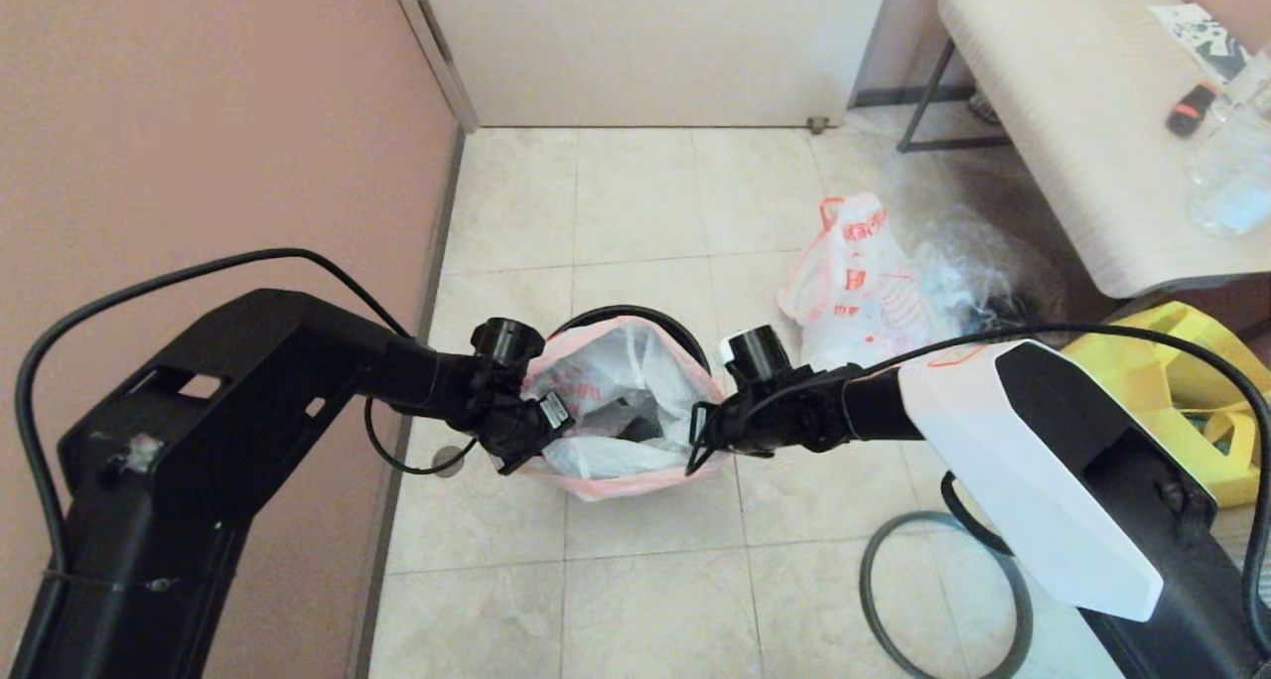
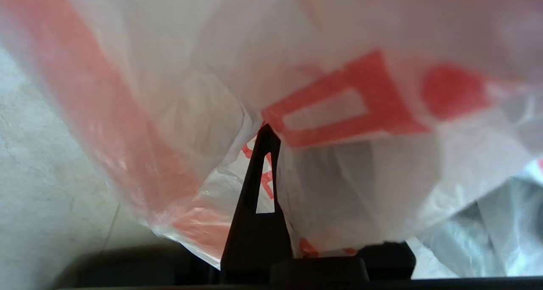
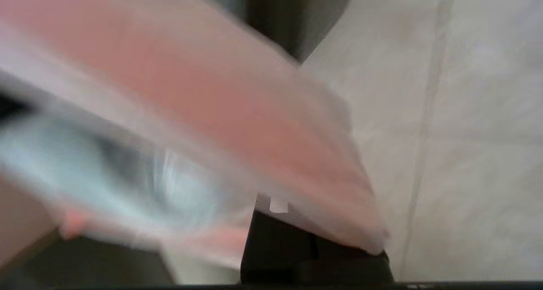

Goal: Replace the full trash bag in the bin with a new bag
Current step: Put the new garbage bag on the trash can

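Largely hidden beneath the full trash bag, only a black arc of the bin is seen. Thin, crinkled, pink-banded film is pinched by the left gripper and right gripper at opposite edges. Beyond, the new bag is slumped on the tiles.

A pale wood-grain counter on dark metal legs stands at the far right, carrying a small black and red object and clear crumpled plastic. Below it a yellow fabric tote sits beside a clear plastic bag with dark contents. A grey ring lies on the beige tiled floor.
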